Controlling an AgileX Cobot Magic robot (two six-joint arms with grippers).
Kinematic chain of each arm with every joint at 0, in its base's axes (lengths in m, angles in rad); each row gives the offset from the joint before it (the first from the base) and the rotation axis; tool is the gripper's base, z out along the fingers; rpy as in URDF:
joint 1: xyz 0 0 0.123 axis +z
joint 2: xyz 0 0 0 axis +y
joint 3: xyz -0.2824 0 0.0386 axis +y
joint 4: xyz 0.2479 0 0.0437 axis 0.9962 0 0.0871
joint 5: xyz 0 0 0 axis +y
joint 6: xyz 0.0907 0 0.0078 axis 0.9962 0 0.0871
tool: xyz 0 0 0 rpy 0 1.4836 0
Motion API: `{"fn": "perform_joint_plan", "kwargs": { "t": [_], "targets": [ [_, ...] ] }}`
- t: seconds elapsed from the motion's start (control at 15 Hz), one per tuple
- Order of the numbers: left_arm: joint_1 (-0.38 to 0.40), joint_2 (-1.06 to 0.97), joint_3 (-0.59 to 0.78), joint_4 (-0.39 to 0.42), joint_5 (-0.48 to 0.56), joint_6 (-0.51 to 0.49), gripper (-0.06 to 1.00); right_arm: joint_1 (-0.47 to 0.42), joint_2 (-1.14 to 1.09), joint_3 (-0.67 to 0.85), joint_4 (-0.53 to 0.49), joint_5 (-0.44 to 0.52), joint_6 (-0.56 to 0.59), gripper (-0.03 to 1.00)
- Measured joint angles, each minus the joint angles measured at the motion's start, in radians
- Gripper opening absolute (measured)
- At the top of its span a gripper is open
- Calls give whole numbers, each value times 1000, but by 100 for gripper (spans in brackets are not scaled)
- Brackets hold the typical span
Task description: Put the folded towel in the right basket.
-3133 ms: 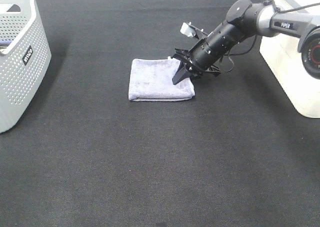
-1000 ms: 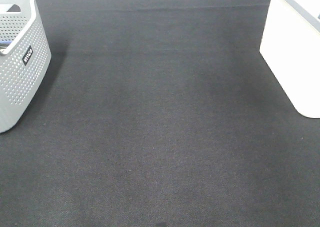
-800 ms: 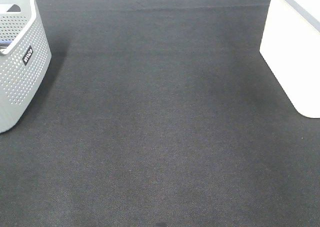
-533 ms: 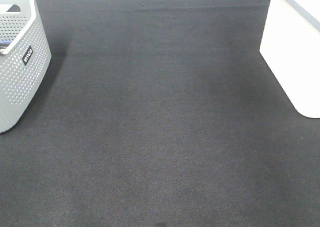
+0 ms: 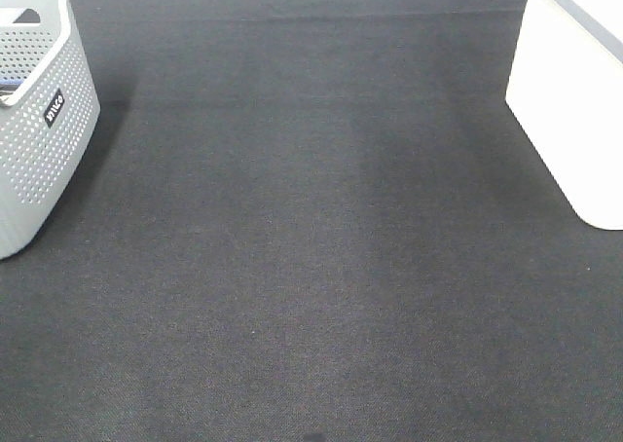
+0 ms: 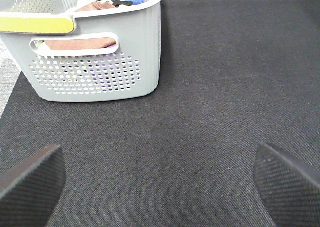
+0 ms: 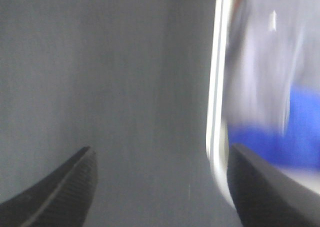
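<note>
The folded towel does not show in the exterior high view; the black mat (image 5: 311,228) lies bare. The right basket (image 5: 574,121), a plain white bin, stands at the right edge. Neither arm shows in that view. The right wrist view is blurred: my right gripper (image 7: 160,159) is open and empty, next to a white rim (image 7: 216,87). Beyond the rim is a pale lavender-grey patch (image 7: 260,62) above a blue patch (image 7: 280,132); I cannot tell whether it is the towel. My left gripper (image 6: 157,157) is open and empty above the mat.
A grey perforated basket (image 5: 39,121) with a small black label stands at the left edge. In the left wrist view this basket (image 6: 100,62) holds brownish cloth, a blue item and a black one.
About three seconds ago my right gripper was at the towel in the mat's middle. Since one second ago the towel and arm are gone from the exterior view, and nothing has moved there.
</note>
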Motion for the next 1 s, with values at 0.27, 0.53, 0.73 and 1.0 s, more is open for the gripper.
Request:
{"fn": "perform_joint_plan", "kwargs": {
  "t": [0.27,0.53,0.73,1.0],
  "targets": [
    [0,0,0,0,0,0,97,0,-309,442,-35,-1,30,69],
    [0,0,0,0,0,0,97,0,-593,787,-36,-1,30,69],
    [0,0,0,0,0,0,97,0,-854,1007,-60,0,30,69],
    [0,0,0,0,0,0,97,0,-1224,1195,-90,-115,28,69]
  ]
}}
